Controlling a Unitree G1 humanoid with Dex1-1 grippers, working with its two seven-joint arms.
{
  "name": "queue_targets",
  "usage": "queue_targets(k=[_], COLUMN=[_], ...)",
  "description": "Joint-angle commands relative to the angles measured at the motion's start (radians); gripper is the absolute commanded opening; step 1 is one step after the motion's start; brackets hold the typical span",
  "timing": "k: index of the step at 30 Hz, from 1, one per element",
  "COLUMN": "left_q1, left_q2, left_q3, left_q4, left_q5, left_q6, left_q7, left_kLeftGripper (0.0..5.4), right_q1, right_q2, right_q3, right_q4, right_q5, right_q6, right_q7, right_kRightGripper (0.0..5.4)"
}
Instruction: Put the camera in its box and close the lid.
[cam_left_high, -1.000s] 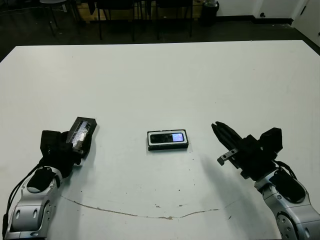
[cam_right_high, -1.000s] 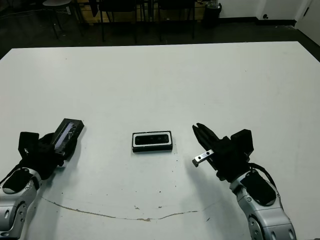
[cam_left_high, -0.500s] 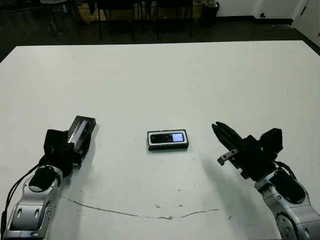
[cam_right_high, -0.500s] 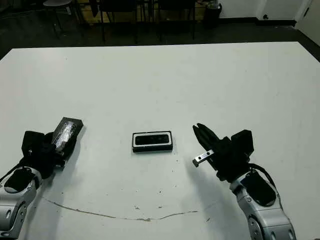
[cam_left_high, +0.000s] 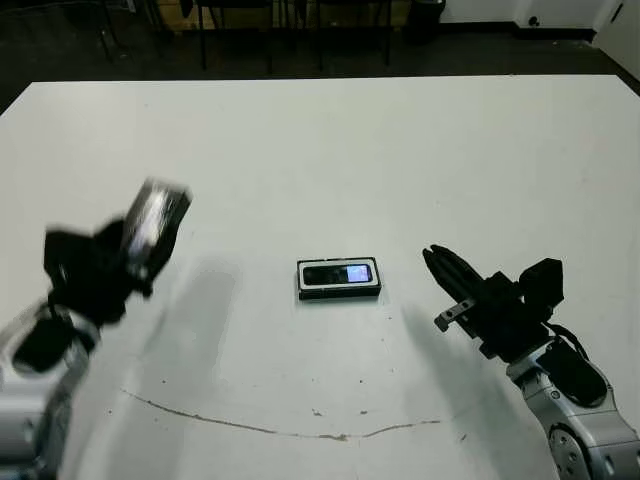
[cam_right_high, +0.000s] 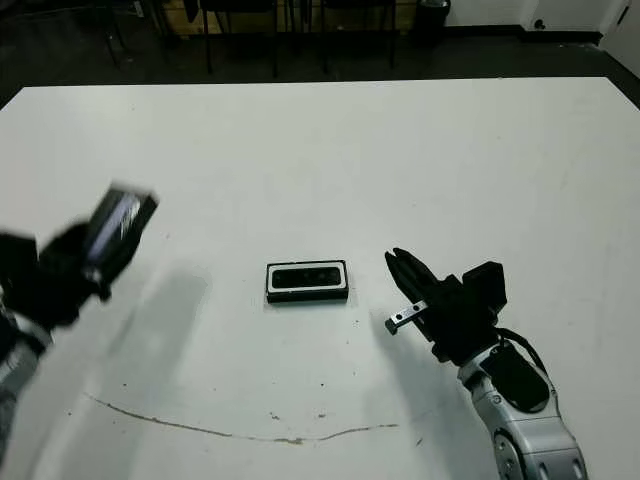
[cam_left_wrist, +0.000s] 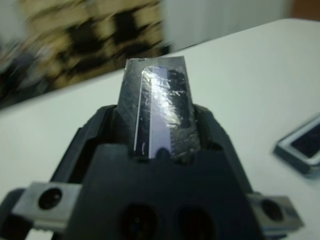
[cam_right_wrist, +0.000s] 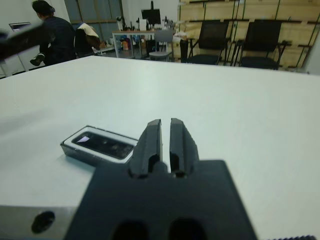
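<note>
A thin brownish crack or scratch line (cam_left_high: 280, 428) runs across the white table (cam_left_high: 330, 150) at its near edge, between the two arms. Just beyond it on the robot's right, the right gripper (cam_left_high: 432, 260) hovers low over the table with its two black fingers (cam_right_wrist: 152, 142) pressed nearly together, a narrow slit between them and nothing held. On the robot's left, the left gripper (cam_left_high: 128, 262) is raised above the table and blurred in the head views; its fingers clamp the lid (cam_left_wrist: 160, 112), a flat black cover with a glossy greyish strip along its face, which lies about level, face up, and juts out of the gripper. The lid's shadow falls as a soft grey patch on the table beside the left arm.

Near the middle of the table, between the two grippers and apart from both, sits the box (cam_left_high: 339, 291), a shallow black tray with a white inner rim. The camera (cam_left_high: 338, 273) lies flat inside it, its glossy dark face reflecting a bluish-white light and facing up. The box is uncovered.

Past the far edge of the table stand black chairs (cam_right_wrist: 260, 42) on a dark floor, and a person (cam_right_wrist: 52, 35) in dark clothing is seen off to one side in the right wrist view.
</note>
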Motion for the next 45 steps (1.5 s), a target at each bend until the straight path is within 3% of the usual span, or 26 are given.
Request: queue_targets(k=[1,6,10,15,24,27,36,45], left_q1=[-0.095,-0.234,-0.306,-0.371,-0.415,-0.413,-0.445,-0.483], left_q2=[0.066,0.087,0.066,0.044,-0.009,-0.016,-0.06,-0.132], left_q3=[-0.083,-0.226,-0.314,-0.386,-0.416,-0.423,-0.401,-0.418], left_q4=[0.09,0.239,0.333,0.425,0.538,0.541,0.614,0.72], left_q5=[0.014,0.05,0.094,0.128,0.147,0.145,0.059,0.054], left_q6=[-0.009,-0.02,-0.034,-0.036,-0.068,-0.06,0.01,-0.026], left_q7=[-0.127,-0.288,-0.353,-0.412,-0.458,-0.474,-0.595,-0.663], left_kLeftGripper=[2.73,2.73,2.73,2.73,2.73,2.73,2.73,2.73], right_q1=[-0.01,-0.037,-0.043,-0.064,-0.14,-0.155,-0.155,-0.153], right_q2=[-0.003,-0.001,-0.021,-0.025,-0.043,-0.06,-0.062,-0.064], right_q3=[-0.005,-0.028,-0.037,-0.062,-0.134,-0.147,-0.143,-0.138], right_q4=[0.04,0.11,0.079,0.111,0.177,0.155,0.178,0.182], right_q5=[-0.012,0.01,-0.007,0.011,0.088,0.089,0.08,0.057], right_q6=[-0.024,-0.076,-0.015,-0.03,0.004,0.067,0.055,0.031], right_q7=[0.005,0.039,0.007,0.027,0.05,0.018,0.03,0.045], right_kRightGripper=[0.0,0.0,0.0,0.0,0.0,0.0,0.0,0.0])
